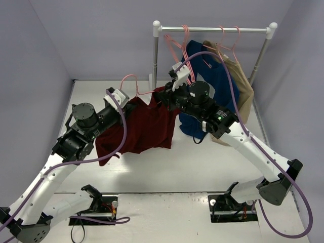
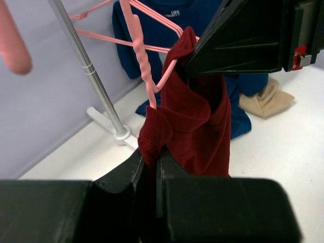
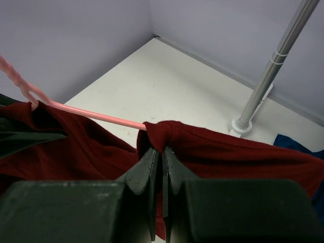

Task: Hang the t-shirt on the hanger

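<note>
The maroon t-shirt [image 1: 144,129] hangs in the air between my two grippers, above the table. My left gripper [image 1: 132,101] is shut on a bunched fold of it [image 2: 162,126]. My right gripper [image 1: 163,98] is shut on another fold at its top edge [image 3: 202,147]. The pink wire hanger [image 1: 130,78] sits between them, hook up. Its twisted neck [image 2: 143,66] goes down into the cloth at the left gripper. One arm of it [image 3: 96,115] runs into the fold held by the right gripper [image 3: 162,151]. The rest of the hanger is hidden in the shirt.
A white clothes rack [image 1: 212,29] stands at the back with several pink hangers [image 1: 174,43], a navy garment [image 1: 191,126] and a tan garment [image 1: 244,86] on it. Its upright pole and foot [image 3: 263,86] are close behind the shirt. Purple walls enclose the white table [image 1: 167,172].
</note>
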Robot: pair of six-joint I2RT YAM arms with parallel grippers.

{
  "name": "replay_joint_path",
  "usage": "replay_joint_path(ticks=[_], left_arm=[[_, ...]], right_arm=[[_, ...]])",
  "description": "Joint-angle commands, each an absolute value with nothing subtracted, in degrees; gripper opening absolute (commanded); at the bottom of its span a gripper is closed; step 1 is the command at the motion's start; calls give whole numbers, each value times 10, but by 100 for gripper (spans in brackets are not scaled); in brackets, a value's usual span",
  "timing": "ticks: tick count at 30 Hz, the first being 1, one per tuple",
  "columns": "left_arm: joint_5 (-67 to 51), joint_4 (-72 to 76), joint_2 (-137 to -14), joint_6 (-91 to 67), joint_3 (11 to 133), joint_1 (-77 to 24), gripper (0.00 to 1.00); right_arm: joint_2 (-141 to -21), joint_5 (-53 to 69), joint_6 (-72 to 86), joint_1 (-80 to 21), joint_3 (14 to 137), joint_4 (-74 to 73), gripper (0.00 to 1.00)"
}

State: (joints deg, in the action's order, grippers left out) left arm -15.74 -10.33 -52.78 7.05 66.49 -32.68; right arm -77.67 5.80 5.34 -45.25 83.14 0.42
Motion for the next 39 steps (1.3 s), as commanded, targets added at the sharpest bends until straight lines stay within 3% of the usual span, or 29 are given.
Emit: replay_joint_path(ticks=[1,7,13,15,18,25,27,32,39], left_arm=[[-151,58,-494,36,616,-329,0],[-215,111,-479,-19,565,-329,0],[-192,196,-450,-56,480,-329,0],[-190,200,-448,-57,466,-329,0],[-204,207,-443,-62,453,-329,0],[-206,208,-442,-60,432,-328,0],[-209,208,-441,-60,420,-325,0],[-225,207,-439,-60,413,-317,0],[-256,207,-445,-63,424,-311,0]], right_arm=[[-771,97,29,-460,825,34,0],[-763,100,13,-461,783,33,5],[-758,126,-11,-459,766,29,5],[-761,135,-11,-459,764,25,10],[-763,141,-12,-460,767,18,29],[-750,170,-34,-427,783,-7,38],[-737,198,-43,-403,785,-28,44],[-711,267,-83,-352,777,-40,46],[-703,357,-150,-314,767,-61,58]])
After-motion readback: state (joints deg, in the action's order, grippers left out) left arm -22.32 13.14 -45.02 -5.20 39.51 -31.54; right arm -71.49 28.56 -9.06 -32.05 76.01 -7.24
